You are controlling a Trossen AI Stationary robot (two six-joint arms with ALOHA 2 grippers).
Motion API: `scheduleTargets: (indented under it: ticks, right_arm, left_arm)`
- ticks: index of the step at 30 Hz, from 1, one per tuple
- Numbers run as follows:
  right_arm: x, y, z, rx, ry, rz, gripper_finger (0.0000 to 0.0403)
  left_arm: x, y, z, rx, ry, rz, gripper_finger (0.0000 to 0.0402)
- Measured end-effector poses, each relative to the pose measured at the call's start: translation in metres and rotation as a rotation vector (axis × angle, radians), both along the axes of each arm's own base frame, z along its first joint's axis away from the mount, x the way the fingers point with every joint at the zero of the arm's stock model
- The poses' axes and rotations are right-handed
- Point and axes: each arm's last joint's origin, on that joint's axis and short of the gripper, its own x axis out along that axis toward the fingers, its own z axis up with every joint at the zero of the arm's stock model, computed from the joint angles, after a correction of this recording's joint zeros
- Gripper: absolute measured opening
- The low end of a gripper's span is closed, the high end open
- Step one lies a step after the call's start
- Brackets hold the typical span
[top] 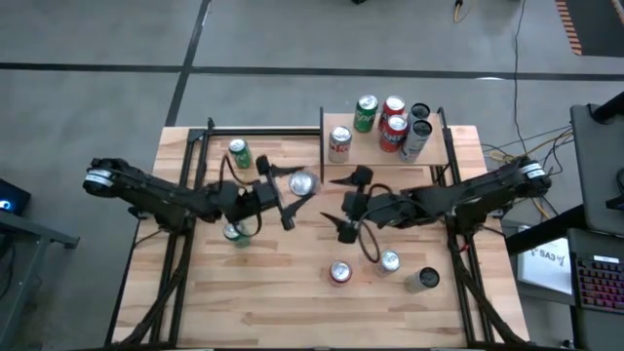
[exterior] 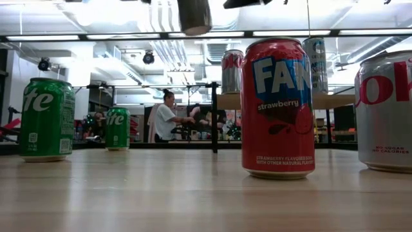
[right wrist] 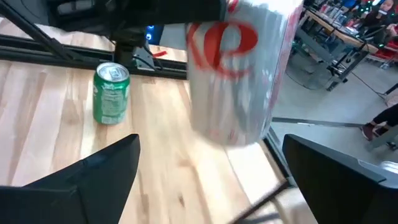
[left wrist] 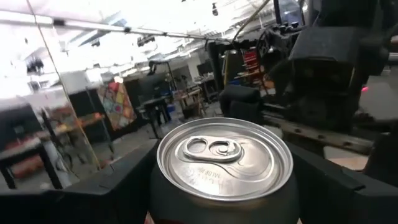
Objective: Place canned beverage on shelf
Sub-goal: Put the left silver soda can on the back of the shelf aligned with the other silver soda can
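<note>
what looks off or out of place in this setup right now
One silver can is off the table, held in the air by the left gripper near the middle, with the open right gripper facing it. Every other can stands upright on the table or shelf; nothing is spilled.

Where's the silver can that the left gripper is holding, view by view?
High: the silver can is mid-table, in the left gripper.
Low: only its base shows, hanging at top centre.
Left wrist: its lid fills the centre.
Right wrist: large, upper centre.
Landmark: the green can beyond it, also in the low and right wrist views.
</note>
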Motion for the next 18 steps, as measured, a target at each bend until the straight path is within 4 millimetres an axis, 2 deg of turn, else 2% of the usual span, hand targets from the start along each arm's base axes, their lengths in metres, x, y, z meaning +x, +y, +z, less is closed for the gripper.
scheduleTargets:
  ticks: [4,7,12,18]
  right_arm:
    - [-0.025,-0.007,0.023,-0.010,-0.030,0.007,0.0383]
    - [-0.041,-0.013,0.036,-0.004,-0.071,0.004,0.0384]
    - [-0.055,-0.019,0.043,-0.012,-0.089,0.002,0.0384]
    - [-0.058,-0.028,0.041,-0.018,-0.078,-0.030,0.0384]
  left_arm:
    - [0.001,0.020,0.023,0.098,0.017,-0.023,0.0284]
    - [-0.001,0.043,0.036,0.148,0.026,-0.028,0.0284]
    - [-0.002,0.098,0.054,0.156,-0.032,-0.095,0.0284]
    - [0.013,0.168,0.053,0.071,-0.014,-0.137,0.0284]
